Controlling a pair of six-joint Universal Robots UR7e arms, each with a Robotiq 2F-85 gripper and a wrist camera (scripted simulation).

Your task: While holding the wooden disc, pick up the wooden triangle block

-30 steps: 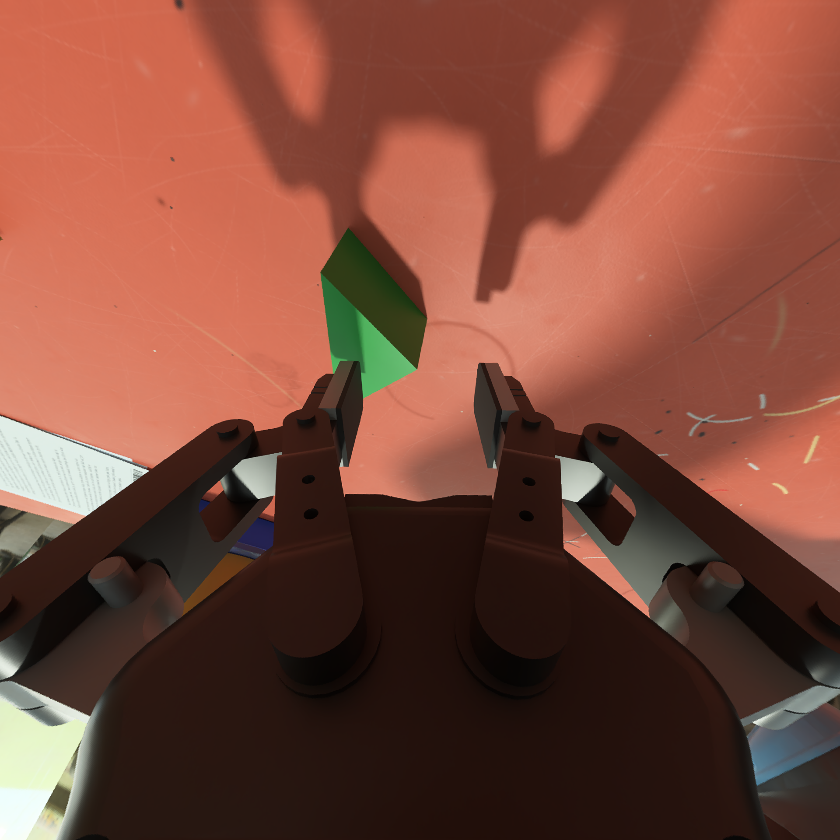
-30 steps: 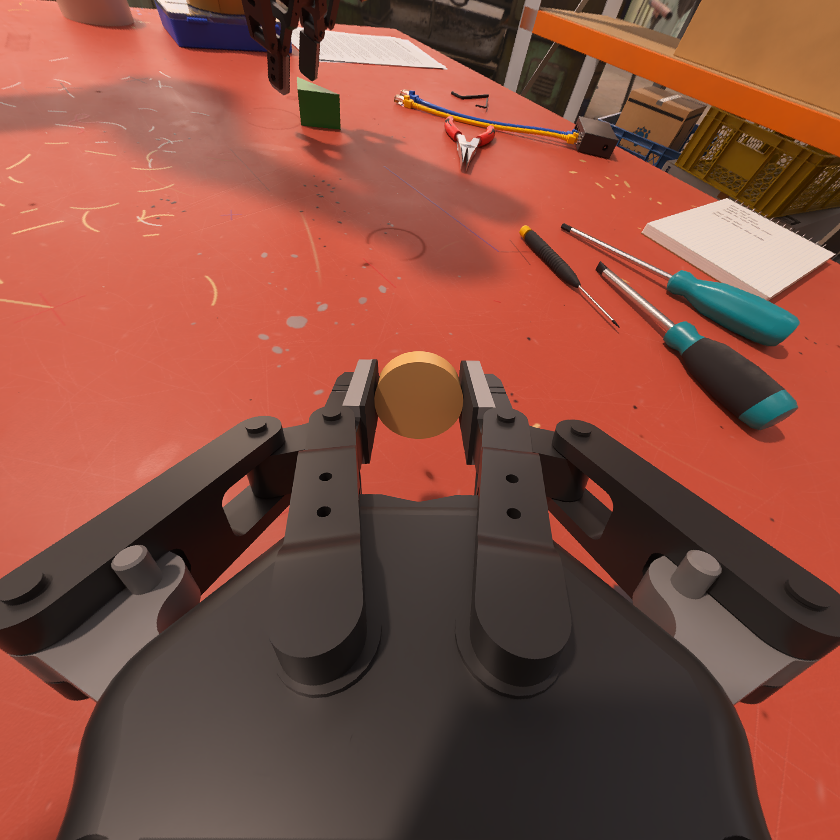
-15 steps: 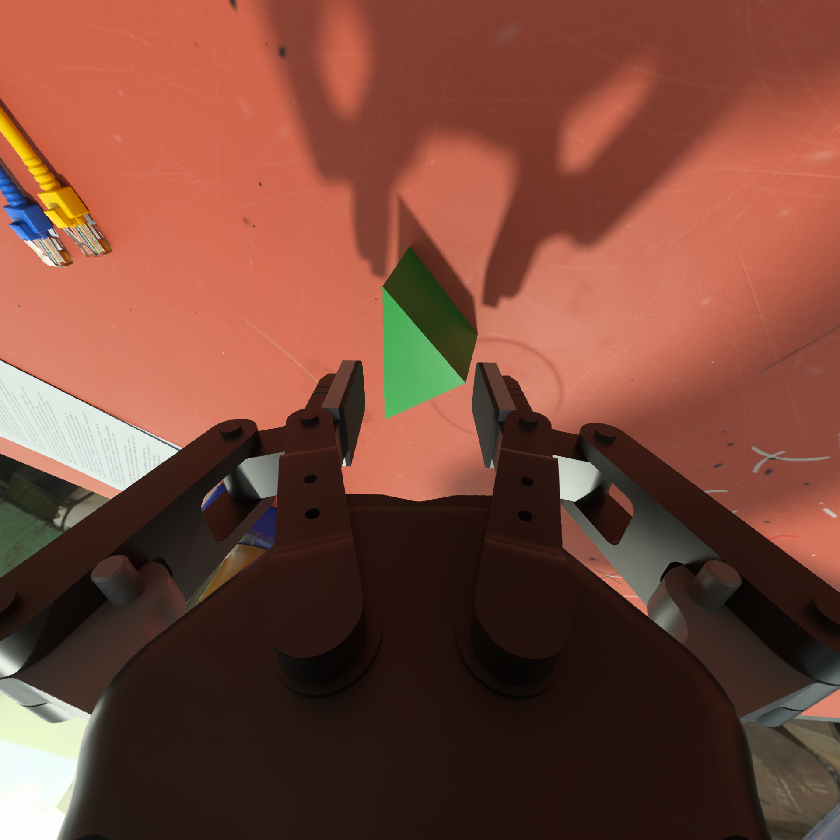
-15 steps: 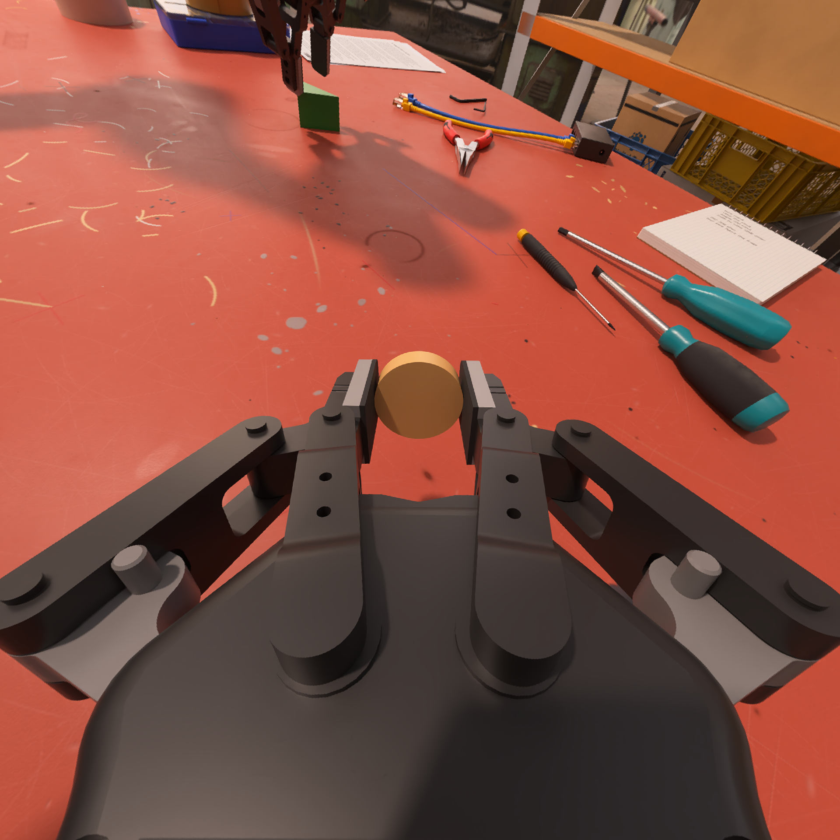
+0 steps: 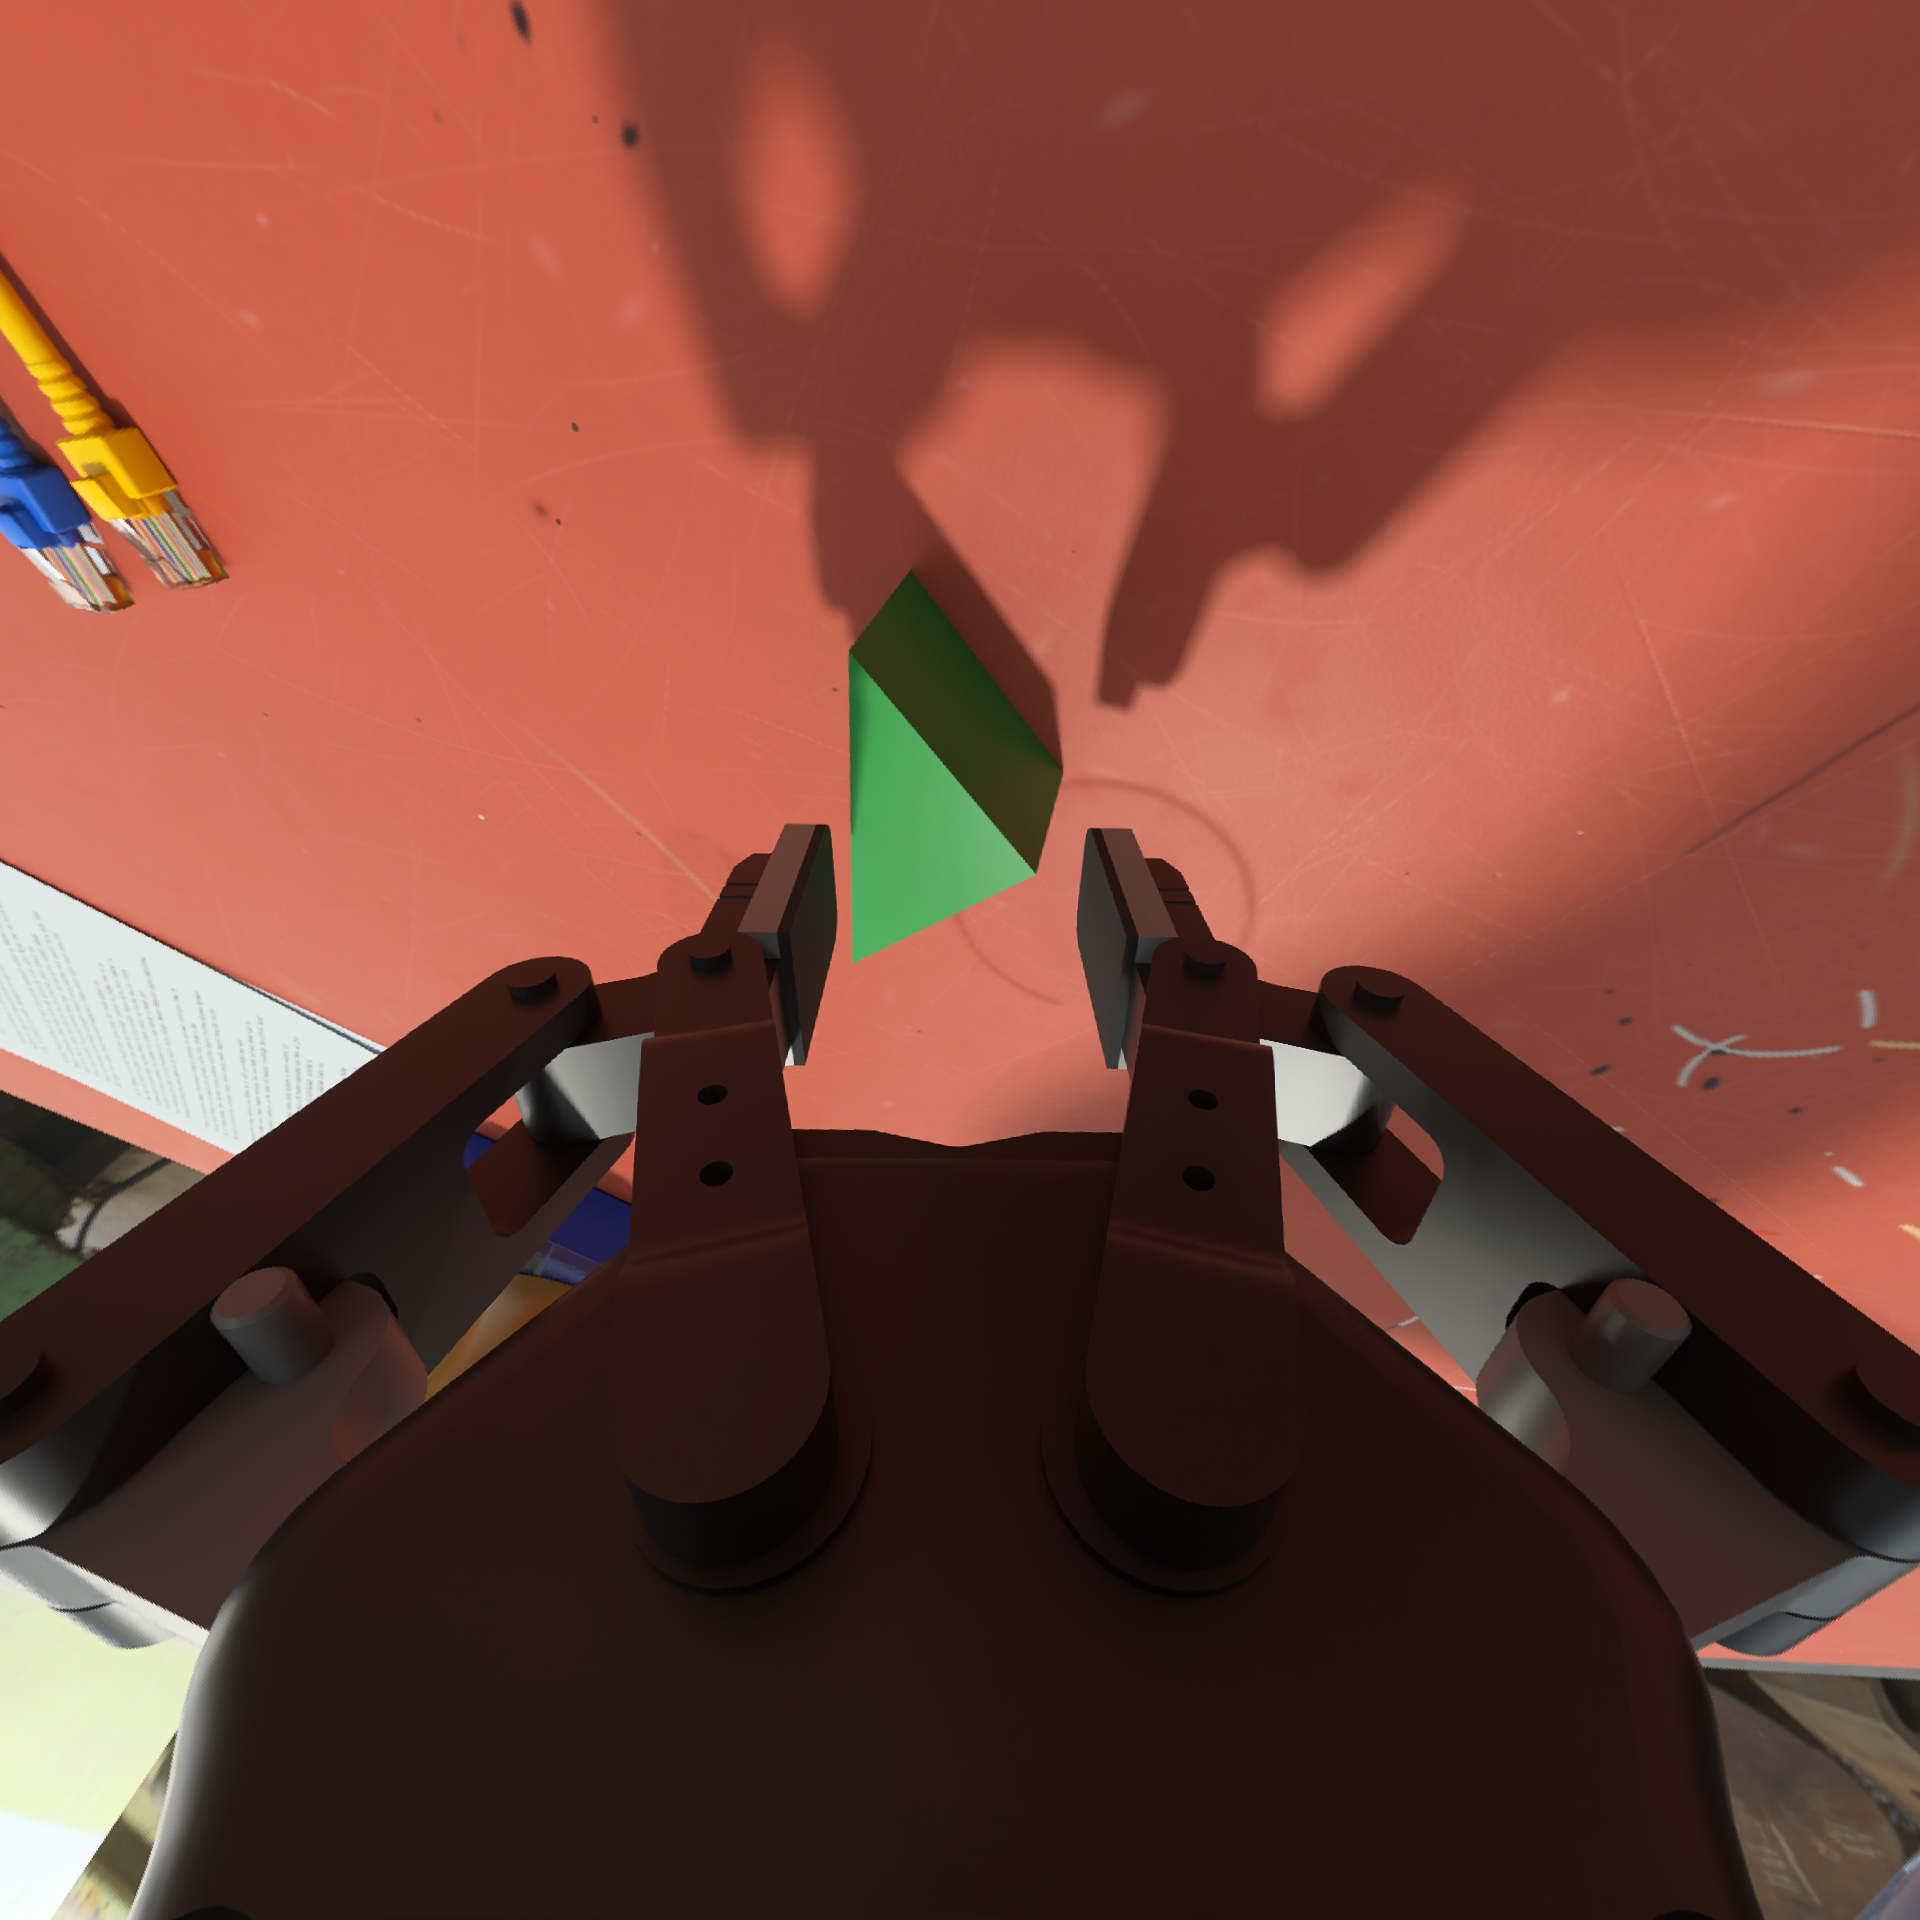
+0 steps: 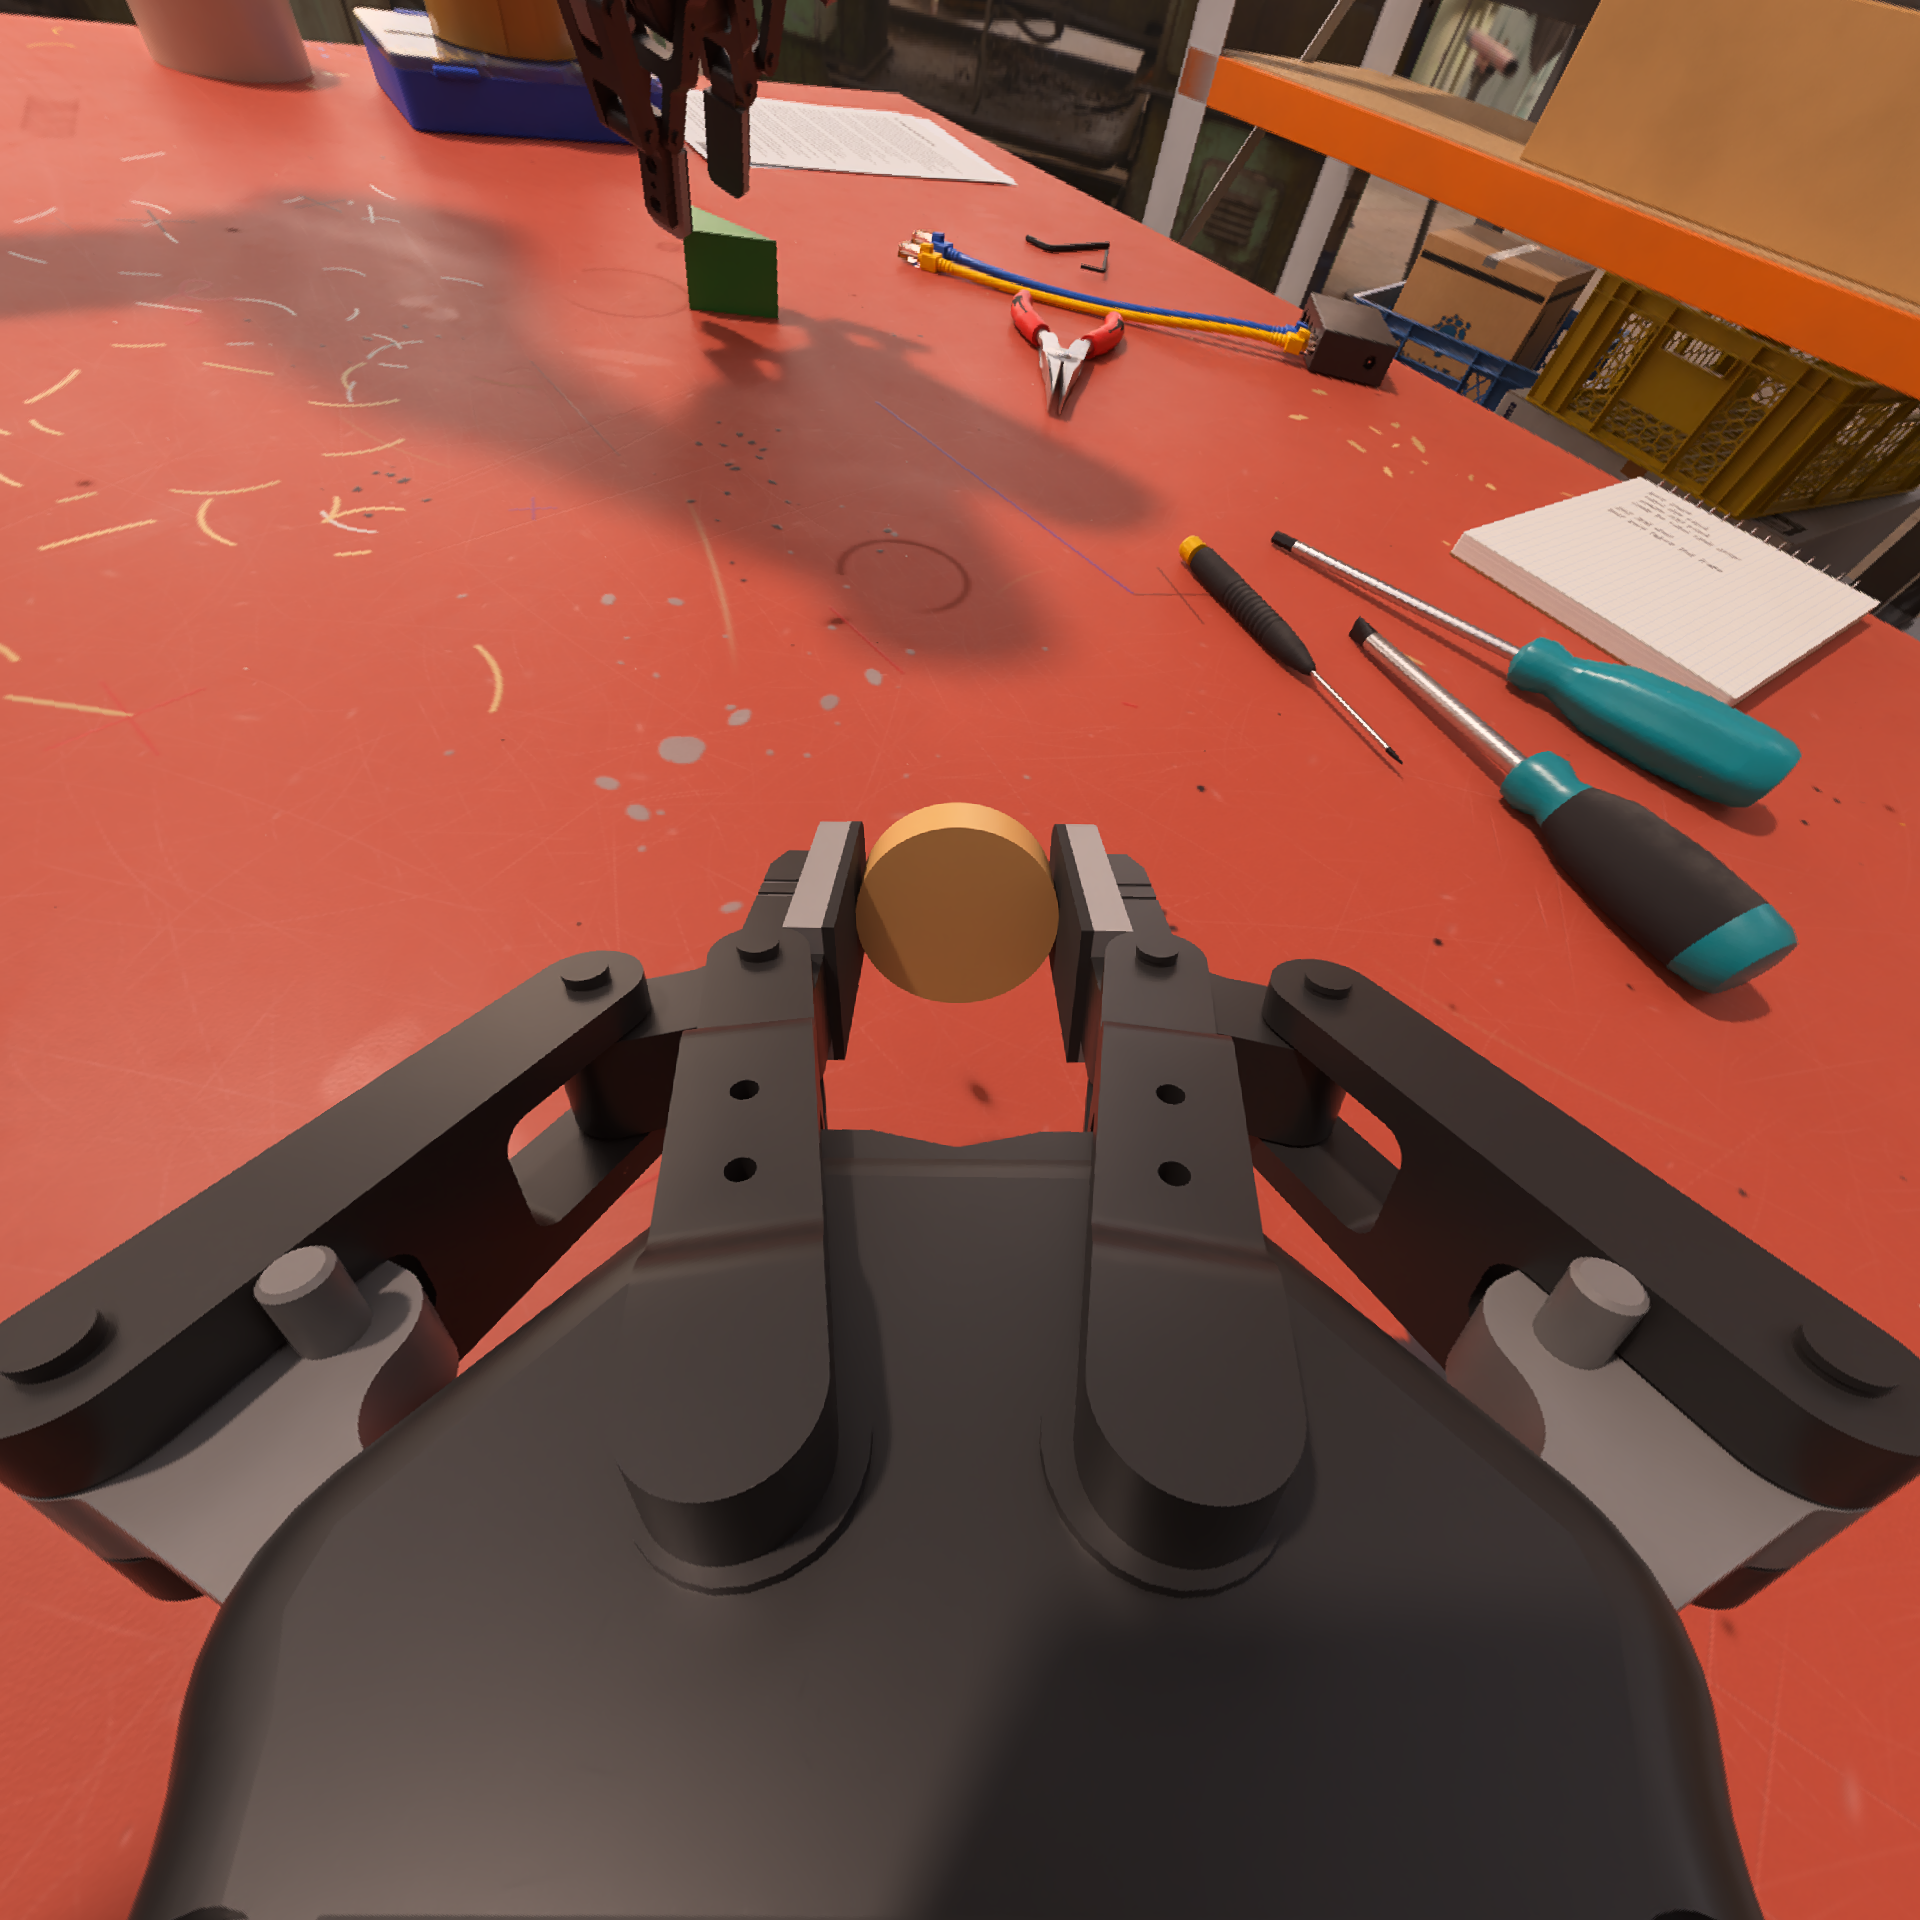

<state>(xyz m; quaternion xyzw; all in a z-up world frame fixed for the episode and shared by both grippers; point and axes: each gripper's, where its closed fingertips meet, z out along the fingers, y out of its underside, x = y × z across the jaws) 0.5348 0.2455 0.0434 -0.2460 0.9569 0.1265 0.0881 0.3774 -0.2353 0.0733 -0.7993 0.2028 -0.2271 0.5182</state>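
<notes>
The green triangle block [image 5: 940, 800] stands on the red table, just ahead of and between my left gripper's [image 5: 956, 914] open fingers, nearer the left finger. In the right wrist view the block [image 6: 730, 272] sits far back, with the left gripper [image 6: 698, 177] hanging just above it, apart from it. My right gripper [image 6: 957, 902] is shut on the round tan wooden disc [image 6: 956, 906] and holds it above the table.
Blue and yellow cables [image 6: 1091, 301], red pliers [image 6: 1060, 353], three screwdrivers [image 6: 1621, 821] and a notepad [image 6: 1662, 582] lie on the right side. A paper sheet [image 6: 862, 140] and a blue box [image 6: 488, 94] sit at the back. The cable plugs [image 5: 104, 520] lie left of the block.
My left gripper has shifted so the green block now lies between its fingers instead of ahead-left, and has risen a little over it. The right gripper stays still with the disc.
</notes>
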